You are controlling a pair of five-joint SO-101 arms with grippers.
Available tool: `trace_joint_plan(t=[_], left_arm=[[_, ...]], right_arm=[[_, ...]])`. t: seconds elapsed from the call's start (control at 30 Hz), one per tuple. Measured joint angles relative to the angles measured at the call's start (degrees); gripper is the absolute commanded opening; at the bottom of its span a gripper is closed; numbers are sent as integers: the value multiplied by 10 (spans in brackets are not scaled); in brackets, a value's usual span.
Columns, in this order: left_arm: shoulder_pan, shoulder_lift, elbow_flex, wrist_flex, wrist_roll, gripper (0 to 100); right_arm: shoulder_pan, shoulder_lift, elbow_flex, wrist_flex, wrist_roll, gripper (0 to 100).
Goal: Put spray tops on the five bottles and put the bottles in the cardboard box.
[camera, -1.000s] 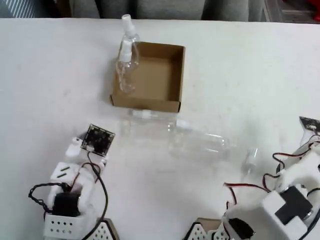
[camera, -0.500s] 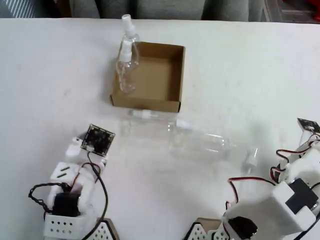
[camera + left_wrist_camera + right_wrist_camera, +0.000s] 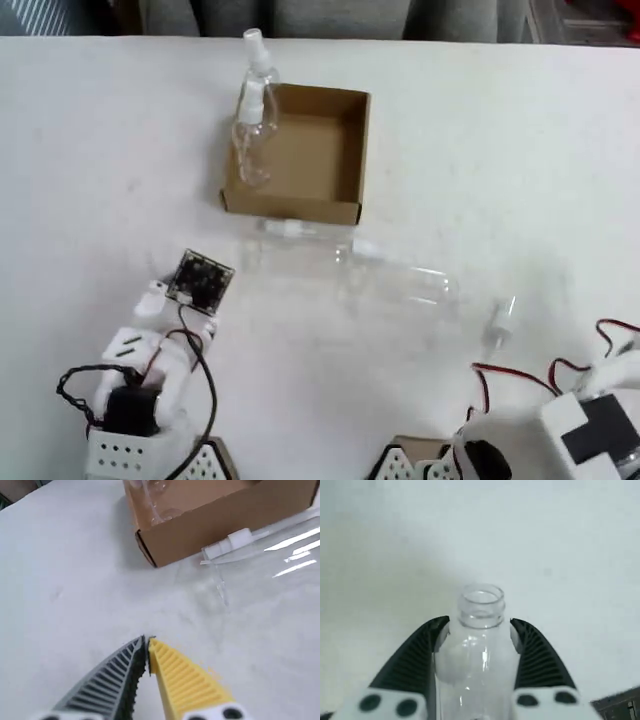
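Right hand (image 3: 480,624) grips bottle (image 3: 476,661), base cut off

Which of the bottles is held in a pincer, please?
The clear bottle without a spray top, in the right pincer; the two capped bottles lean in the cardboard box.

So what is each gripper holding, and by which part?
Right gripper grips an uncapped bottle at its shoulder, below the neck. Left gripper holds nothing.
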Motion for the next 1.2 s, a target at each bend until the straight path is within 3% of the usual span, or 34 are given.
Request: trace_joint_plan(t=[0.23, 0.37, 0.6, 0.8, 1.0, 1.2], left_arm=[[81, 0, -88, 81, 0, 28], [108, 5, -154, 113, 6, 28], [164, 229, -350, 130, 18, 28], [312, 418, -479, 127, 142, 28], [513, 570, -502, 4, 237, 28], [596, 780, -542, -161, 305, 28]], right_arm=[[100, -19, -11, -55, 61, 20], [120, -15, -11, -92, 85, 20], [120, 30, -11, -180, 78, 20], [120, 53, -11, -222, 69, 20], [120, 62, -11, -222, 69, 20], [120, 62, -11, -224, 69, 20]])
